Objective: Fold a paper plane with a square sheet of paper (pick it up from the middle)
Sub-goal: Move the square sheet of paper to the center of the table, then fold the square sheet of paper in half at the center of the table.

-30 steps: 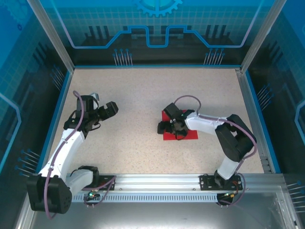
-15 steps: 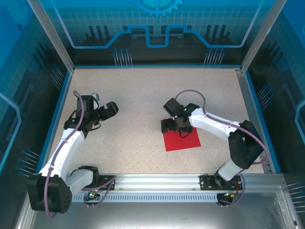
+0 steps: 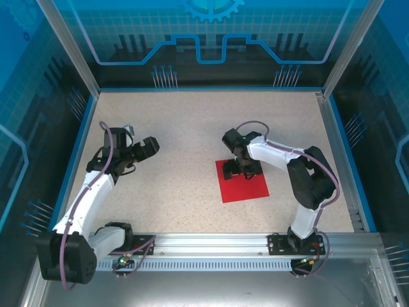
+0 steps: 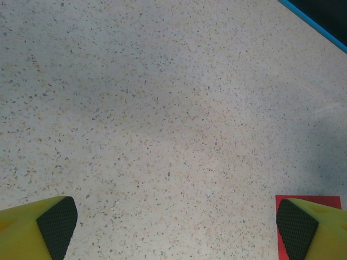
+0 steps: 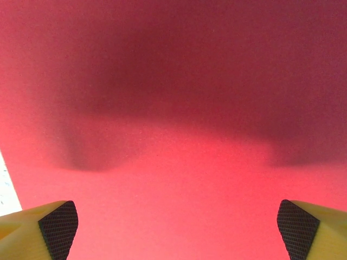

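A bright red square sheet of paper point(image 3: 246, 187) lies flat on the speckled table point(image 3: 192, 121), just toward 4 o'clock from the table's centre. The right gripper point(image 3: 243, 167) hangs over the sheet's 12 o'clock edge with its fingers spread wide, gripping nothing. Whether they touch the paper is unclear. The left gripper point(image 3: 146, 147), at 9 o'clock, is likewise spread wide and empty. The right gripper hides the sheet's far edge.

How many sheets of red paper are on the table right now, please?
1. The sheet lies flat on the table, right of centre, partly beneath the right gripper. Whether a second sheet is stacked under it cannot be told.
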`<action>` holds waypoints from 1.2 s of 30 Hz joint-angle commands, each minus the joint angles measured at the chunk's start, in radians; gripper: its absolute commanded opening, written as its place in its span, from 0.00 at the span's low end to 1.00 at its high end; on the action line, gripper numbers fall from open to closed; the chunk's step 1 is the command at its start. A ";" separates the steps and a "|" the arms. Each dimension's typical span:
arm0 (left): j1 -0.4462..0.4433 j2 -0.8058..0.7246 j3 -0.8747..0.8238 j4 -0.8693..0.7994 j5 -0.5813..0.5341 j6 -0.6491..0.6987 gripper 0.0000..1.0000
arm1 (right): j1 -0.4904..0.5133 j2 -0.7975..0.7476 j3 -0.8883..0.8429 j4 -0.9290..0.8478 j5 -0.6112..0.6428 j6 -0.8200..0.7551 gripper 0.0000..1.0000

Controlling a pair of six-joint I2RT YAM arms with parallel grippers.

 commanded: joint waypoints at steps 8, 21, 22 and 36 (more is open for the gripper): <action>0.009 0.025 0.053 -0.037 0.030 -0.002 0.99 | -0.007 0.083 0.013 -0.002 -0.028 -0.021 0.96; 0.009 0.033 0.051 -0.036 0.041 -0.004 0.98 | -0.028 0.137 -0.077 0.044 -0.039 -0.010 0.89; 0.009 0.037 0.051 -0.037 0.042 -0.004 0.98 | -0.029 0.135 -0.075 0.044 -0.043 -0.007 0.89; 0.009 0.042 0.056 -0.042 0.050 -0.004 0.98 | -0.040 0.090 0.016 0.027 -0.029 0.004 0.92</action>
